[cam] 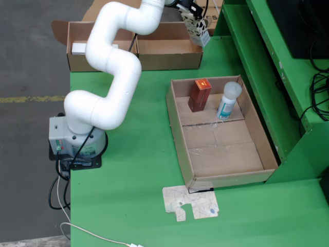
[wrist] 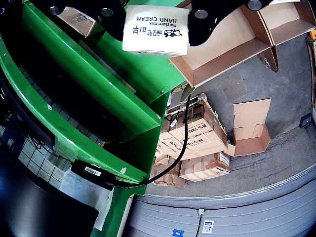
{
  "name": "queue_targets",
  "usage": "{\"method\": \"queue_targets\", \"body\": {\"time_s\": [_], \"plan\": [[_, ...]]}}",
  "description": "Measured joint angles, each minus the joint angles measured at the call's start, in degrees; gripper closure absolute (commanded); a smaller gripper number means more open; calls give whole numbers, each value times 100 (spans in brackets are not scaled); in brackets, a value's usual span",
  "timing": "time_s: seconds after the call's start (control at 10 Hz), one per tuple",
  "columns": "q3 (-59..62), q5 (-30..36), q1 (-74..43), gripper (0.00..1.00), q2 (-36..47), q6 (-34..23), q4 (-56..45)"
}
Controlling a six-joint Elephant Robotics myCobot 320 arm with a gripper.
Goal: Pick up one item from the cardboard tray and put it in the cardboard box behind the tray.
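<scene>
My gripper (wrist: 155, 15) is clamped on a white hand cream pack (wrist: 156, 30); its label reads "Moisture Milk HAND CREAM", upside down in the wrist view. In the fixed view I'm holding it high by the far cardboard box (cam: 169, 47), presumably to clear the wall before release. In the cardboard tray (cam: 177, 128) stand a red-brown carton (cam: 199, 95) and a white bottle (cam: 229, 101).
</scene>
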Motion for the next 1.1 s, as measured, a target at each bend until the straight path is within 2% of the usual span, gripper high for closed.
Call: {"method": "queue_targets", "body": {"time_s": [0.3, 0.9, 1.1], "plan": [[0, -61, 53, 100, -52, -53, 70], [0, -976, 378, 100, -228, -562, 765], [0, -773, 449, 100, -228, -281, 641]]}}
